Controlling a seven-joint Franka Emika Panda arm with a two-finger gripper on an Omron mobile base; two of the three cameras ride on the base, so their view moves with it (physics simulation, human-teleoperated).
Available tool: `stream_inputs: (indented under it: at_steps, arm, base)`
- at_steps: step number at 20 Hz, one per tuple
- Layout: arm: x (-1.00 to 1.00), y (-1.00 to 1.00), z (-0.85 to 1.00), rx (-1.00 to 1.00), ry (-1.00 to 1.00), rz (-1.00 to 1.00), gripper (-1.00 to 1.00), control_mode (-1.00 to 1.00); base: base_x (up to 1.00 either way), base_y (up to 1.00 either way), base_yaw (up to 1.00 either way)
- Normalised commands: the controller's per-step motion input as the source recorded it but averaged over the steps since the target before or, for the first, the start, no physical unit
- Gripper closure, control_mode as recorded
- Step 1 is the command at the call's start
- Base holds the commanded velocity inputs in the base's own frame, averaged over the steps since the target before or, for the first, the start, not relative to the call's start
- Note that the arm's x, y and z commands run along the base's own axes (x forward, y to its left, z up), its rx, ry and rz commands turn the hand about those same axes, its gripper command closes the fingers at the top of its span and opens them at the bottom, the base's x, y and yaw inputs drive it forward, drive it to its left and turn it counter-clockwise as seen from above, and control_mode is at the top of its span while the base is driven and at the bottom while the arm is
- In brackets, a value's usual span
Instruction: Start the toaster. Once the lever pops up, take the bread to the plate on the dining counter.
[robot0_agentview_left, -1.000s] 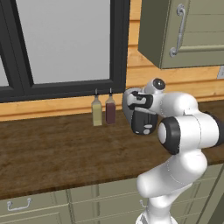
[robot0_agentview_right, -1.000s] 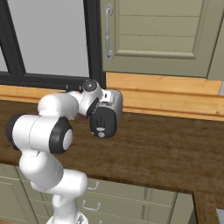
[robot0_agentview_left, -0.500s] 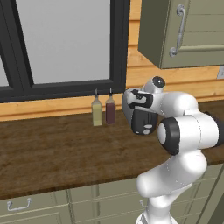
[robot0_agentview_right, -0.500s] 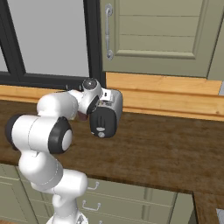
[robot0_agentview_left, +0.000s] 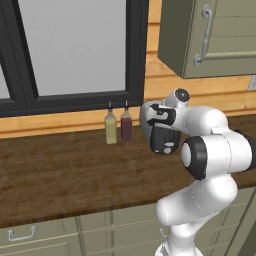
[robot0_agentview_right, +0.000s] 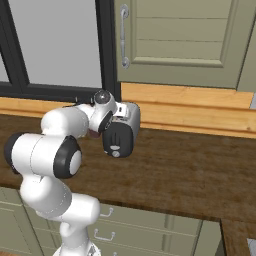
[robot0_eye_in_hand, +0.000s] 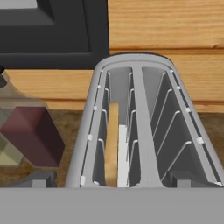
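We are observing the white arm's two-finger gripper (robot0_eye_in_hand: 111, 183) hovering directly above a silver two-slot toaster (robot0_eye_in_hand: 140, 127), its jaws standing spread wide and gripping nothing. The light tan slice of bread (robot0_eye_in_hand: 112, 144) is sitting upright inside the toaster's left slot in the hand view. The toaster (robot0_agentview_right: 127, 125) is standing on a dark brown wood-grain countertop (robot0_agentview_right: 190, 170) below a black-framed window (robot0_agentview_left: 75, 50). We are noting two small bottles, one olive (robot0_agentview_left: 110, 127) and one dark red (robot0_agentview_left: 126, 125), standing side by side just left of the toaster.
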Motion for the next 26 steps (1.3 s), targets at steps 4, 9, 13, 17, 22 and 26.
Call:
stream_inputs:
  at_steps: [4,9,13,17,22,26]
  arm:
    - [-0.01,0.00,-0.03,0.00,0.00,0.00,-1.00,-1.00]
    - [-0.02,0.00,-0.01,0.00,0.00,0.00,-1.00,-1.00]
    - [0.00,0.00,0.00,0.00,0.00,0.00,-1.00,-1.00]
    - [0.00,0.00,0.00,0.00,0.00,0.00,-1.00,-1.00]
    - [0.00,0.00,0.00,0.00,0.00,0.00,-1.00,-1.00]
    - [0.00,0.00,0.00,0.00,0.00,0.00,-1.00,-1.00]
  base:
    - [0.00,0.00,0.00]
    - [0.00,0.00,0.00]
    - [0.00,0.00,0.00]
    - [0.00,0.00,0.00]
    - [0.00,0.00,0.00]
    - [0.00,0.00,0.00]
